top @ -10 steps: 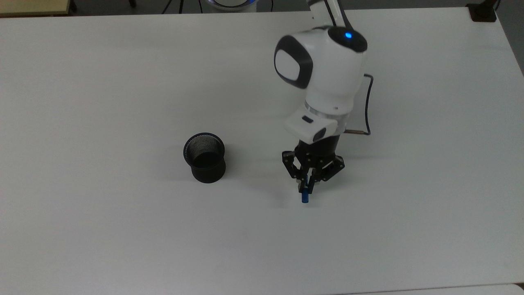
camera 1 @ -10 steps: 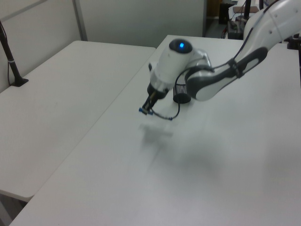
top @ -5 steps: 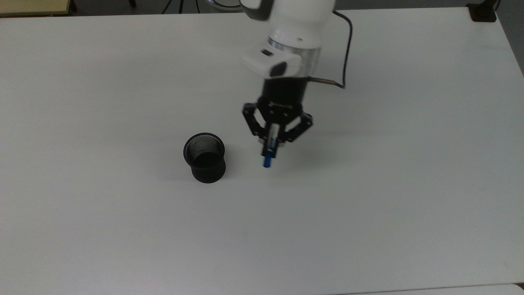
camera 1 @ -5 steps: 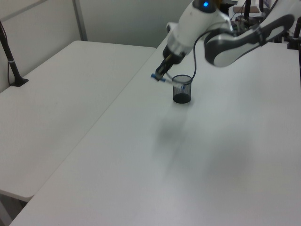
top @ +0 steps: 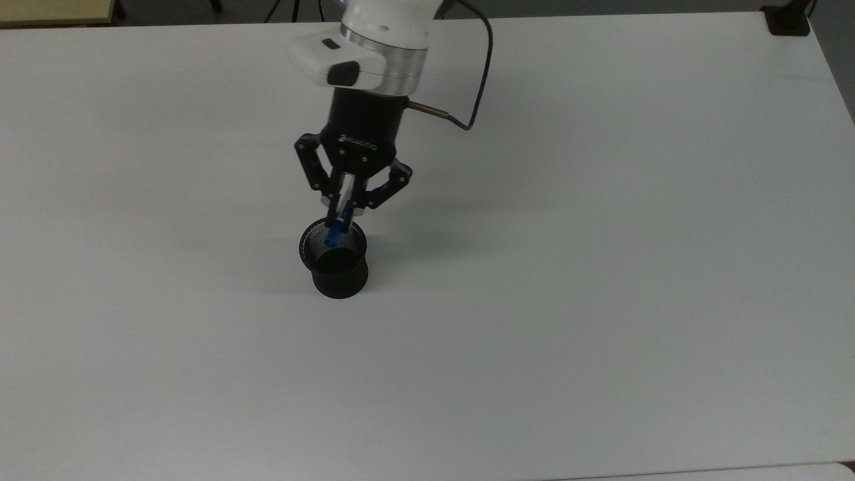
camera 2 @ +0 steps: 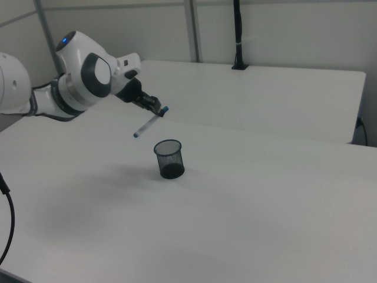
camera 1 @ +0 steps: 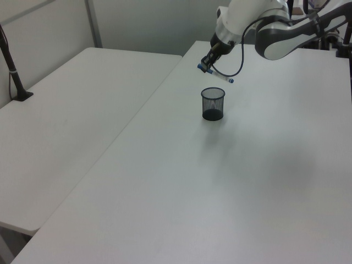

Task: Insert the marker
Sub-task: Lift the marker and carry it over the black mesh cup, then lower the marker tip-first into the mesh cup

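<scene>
slim white marker (camera 2: 148, 125) with a blue cap at one end and a small blue tip at the other, clamped between the fingers of the pincer (top: 343, 208) near the capped end, barrel slanting down and away from the fingers in the right view. held in the air above the black mesh cup (top: 334, 256), capped upper end over the cup's far rim in the top view, beside and above the rim in the left view (camera 1: 221, 76), not yet inside. half a second ago carried to the top view's right of the cup; a second ago lower and farther off, near the table; now raised and brought across to just behind the cup's mouth. cup upright under the fingers, unmoved. white table (top: 601, 280) bare on every side of the pincer, edges well apart from it, cable (top: 477, 80) looping off the wrist on the top view's right.
</scene>
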